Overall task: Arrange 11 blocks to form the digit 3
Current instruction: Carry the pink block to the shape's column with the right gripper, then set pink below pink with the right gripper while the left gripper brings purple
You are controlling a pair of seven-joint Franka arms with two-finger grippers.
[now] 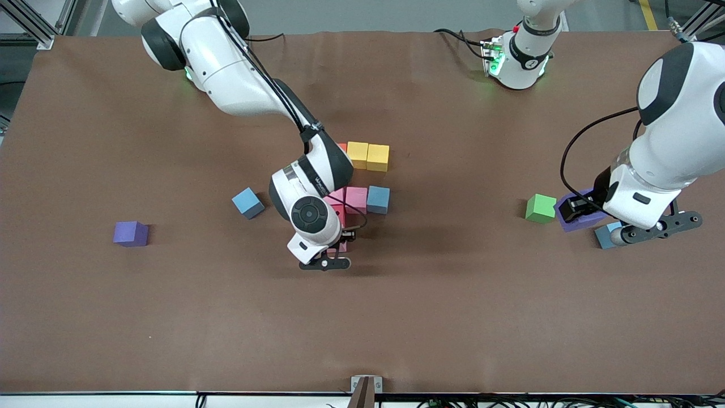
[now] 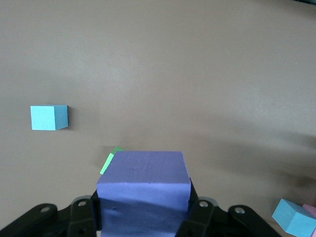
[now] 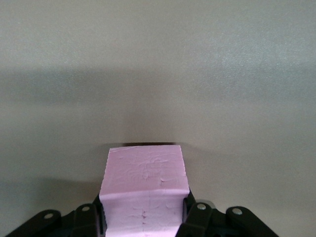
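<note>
- Right claw pinches a pink cube, just on the camera side of the red cube in the figure.
- Left claw pinches a purple cube beside the green cube, waiting.

Two glossy white arms with dark grey joint bands – black cables run along each forearm. The right arm's wrist bears a round dark cap; green lights glow at both bases. Black grippers show screw holes.
</note>
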